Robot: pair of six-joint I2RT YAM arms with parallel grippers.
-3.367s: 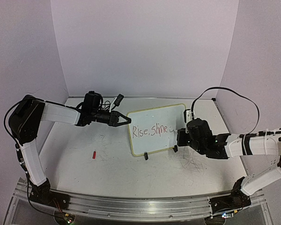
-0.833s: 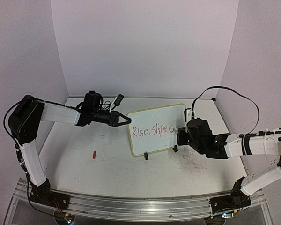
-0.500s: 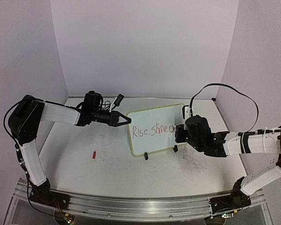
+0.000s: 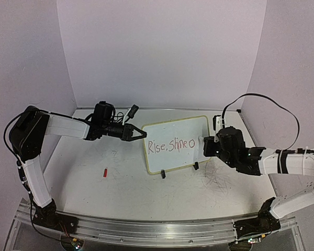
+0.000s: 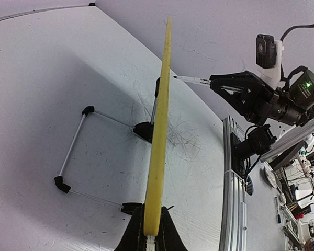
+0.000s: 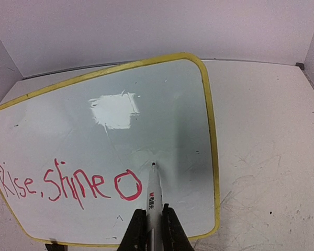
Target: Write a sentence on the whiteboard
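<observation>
Lilac walls close in a white worktop, marked with grey scribbles on its right and carrying a small red item on its left. Near the middle, the whiteboard stands propped on black feet and a thin wire stand. Its white face is rimmed in pale yellow, with rounded corners. Across the lower left of the face runs the sentence in thin red handwriting, reading "Rise, shine O". The left end effector pinches the yellow rim at the board's left edge. The right end effector is clamped on a white marker, its tip just up and right of the red O; whether it touches the face cannot be told.
</observation>
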